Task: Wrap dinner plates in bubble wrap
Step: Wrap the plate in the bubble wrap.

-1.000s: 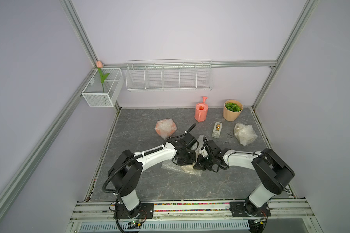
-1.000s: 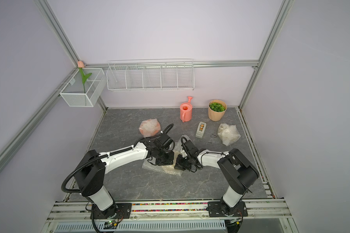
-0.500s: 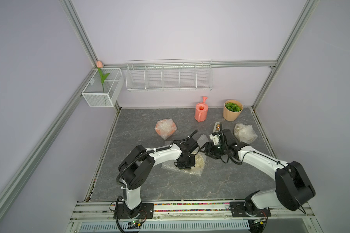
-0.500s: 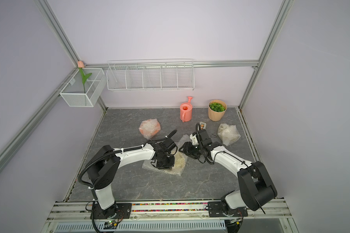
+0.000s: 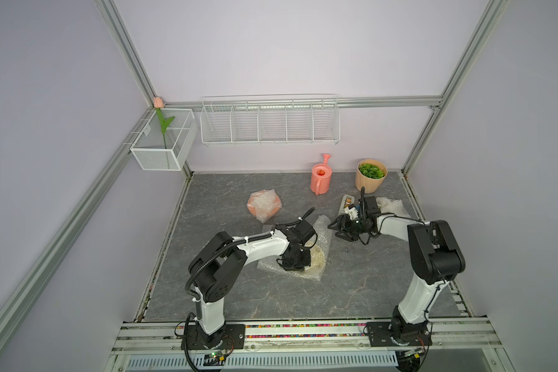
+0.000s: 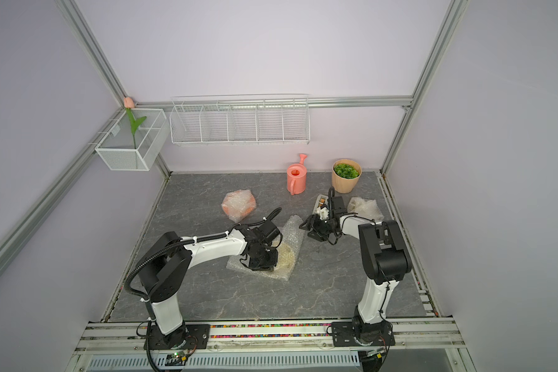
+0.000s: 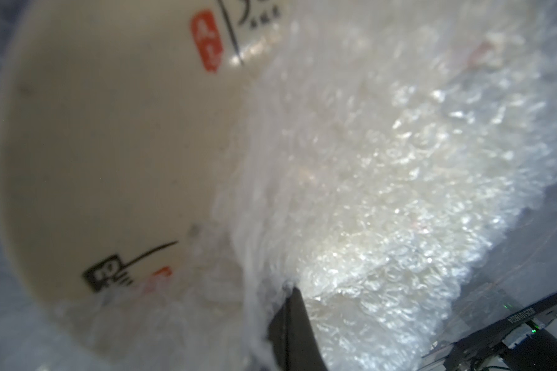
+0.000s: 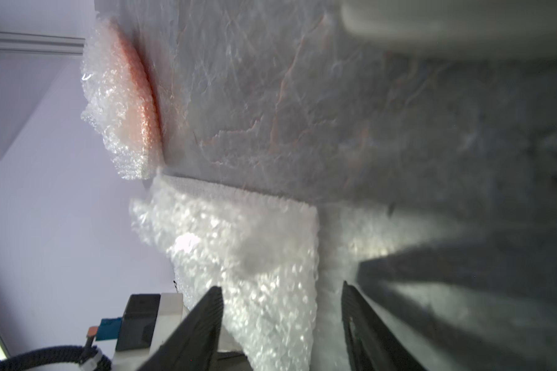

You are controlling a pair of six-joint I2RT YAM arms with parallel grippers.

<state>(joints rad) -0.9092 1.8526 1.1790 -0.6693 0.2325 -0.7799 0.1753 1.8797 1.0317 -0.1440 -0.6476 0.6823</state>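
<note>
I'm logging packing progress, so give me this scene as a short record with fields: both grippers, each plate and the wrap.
left gripper: shut, down on the bubble wrap over the cream plate
right gripper: open, facing the bubble wrap's raised flap
cream plate: part covered, part bare
orange plate: wrapped, lying toward the back wall
whitish bundle: wrapped, by the plant pot; contents unclear
</note>
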